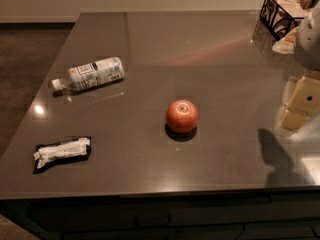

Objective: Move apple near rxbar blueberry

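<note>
**Counter** (150, 39): dark and glossy, carrying three loose items and one basket.

**Apple** (181, 116): upright with the stem dimple on top. It sits about mid-counter, a little toward the front edge, and nothing touches it.

**Snack bar** (62, 153): lies flat near the front-left corner, well apart from the apple.

**End effector** (297, 106): at the right edge, well apart from the apple, with nothing visibly in it. Whether it is spread or pressed together, I cannot tell.

**Bottle** (90, 75): clear plastic, on its side near the left edge, cap toward that edge. Its contents are not discernible.

**Wire basket** (267, 9): at the far-right corner, holding pale packets (kind unclear).

**Risks, as judged:**
- The apple is round and the counter is slick, so an off-centre grip could squirt it away.
- A release with any sideways motion could let it roll.
- The snack bar lies close to the front and left edges, so a rolling apple there could go over.
- Setting the apple down too near could land it on the wrapper, where it would tip.
</note>
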